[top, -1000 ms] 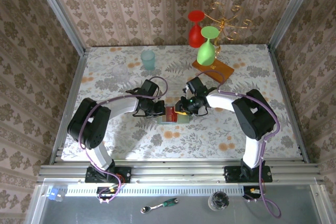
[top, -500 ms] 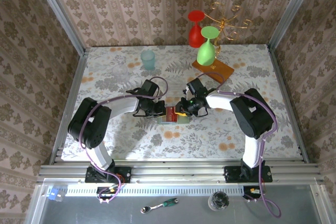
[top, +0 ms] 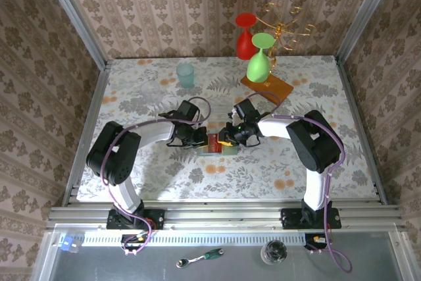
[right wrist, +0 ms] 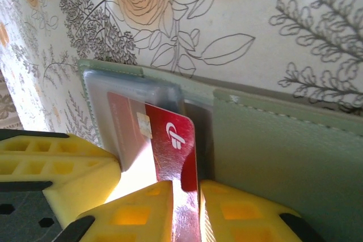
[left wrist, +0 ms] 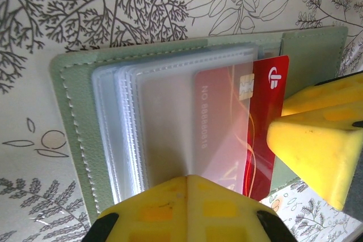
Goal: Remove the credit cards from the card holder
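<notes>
- Lying open at the middle of the bench (top: 197,179), the grey-green card holder (left wrist: 71,140) sits between the two arms, which reach in toward it from either side in the top view.
- A stack of clear sleeves (left wrist: 164,117) is stitched inside the card holder and lies flat over its inner face.
- The red credit card (right wrist: 177,134) sticks partway out of one sleeve on the side toward the right arm. Its white logo is uncovered, and the rest lies under the cloudy plastic.
- The left tool (left wrist: 187,182) has its yellow fingers (left wrist: 142,211) pressed together, with their tips resting on the near edge of the sleeves.
- The right tool (right wrist: 185,191) is closing on the free end of the red credit card, one yellow finger on either side. The card lies between them.
- The two tools are close together over the card holder, and the left wrist view shows the right tool's yellow fingertips just beside the card's exposed end.
- At the back of the bench, well apart from the card holder, stand a teal cup (top: 185,75) and an orange-brown wooden slab (top: 271,88).
- A gold rack (top: 284,21) rises from the slab, with a green wine glass (top: 258,60) and a red wine glass (top: 245,41) foot-up beside it.
</notes>
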`<state>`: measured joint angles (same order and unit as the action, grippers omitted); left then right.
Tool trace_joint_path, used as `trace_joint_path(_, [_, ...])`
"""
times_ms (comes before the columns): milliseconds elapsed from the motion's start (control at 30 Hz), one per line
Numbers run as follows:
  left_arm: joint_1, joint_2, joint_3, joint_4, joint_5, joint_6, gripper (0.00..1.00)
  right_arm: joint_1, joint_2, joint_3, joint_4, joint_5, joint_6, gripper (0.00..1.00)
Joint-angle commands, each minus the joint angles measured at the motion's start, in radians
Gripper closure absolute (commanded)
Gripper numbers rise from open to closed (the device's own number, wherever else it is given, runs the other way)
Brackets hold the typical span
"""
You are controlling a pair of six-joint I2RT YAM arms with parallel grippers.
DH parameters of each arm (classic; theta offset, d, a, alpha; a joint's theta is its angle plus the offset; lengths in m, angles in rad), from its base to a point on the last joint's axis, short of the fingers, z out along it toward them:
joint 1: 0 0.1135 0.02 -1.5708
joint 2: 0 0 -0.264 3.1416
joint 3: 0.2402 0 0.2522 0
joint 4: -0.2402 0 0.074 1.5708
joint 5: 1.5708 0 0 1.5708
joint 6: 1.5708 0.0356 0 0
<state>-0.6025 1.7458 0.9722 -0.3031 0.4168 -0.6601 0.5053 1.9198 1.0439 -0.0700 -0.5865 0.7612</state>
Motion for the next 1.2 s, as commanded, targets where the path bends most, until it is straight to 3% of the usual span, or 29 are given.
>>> trace_joint_path(0, [-0.003, 0.029, -0.011, -0.024, -0.007, 0.012, 0.98, -0.004, 0.019, -0.017, 0.038, -0.045, 0.021, 0.80])
trace_joint_path(667, [0.006, 0.012, -0.023, -0.020, -0.009, 0.008, 0.98, -0.046, -0.057, -0.077, 0.023, -0.006, 0.003, 0.90])
trace_joint_path(1167, [0.007, -0.016, -0.021, 0.003, 0.010, -0.014, 0.98, -0.082, -0.157, -0.054, -0.163, 0.050, -0.093, 0.92])
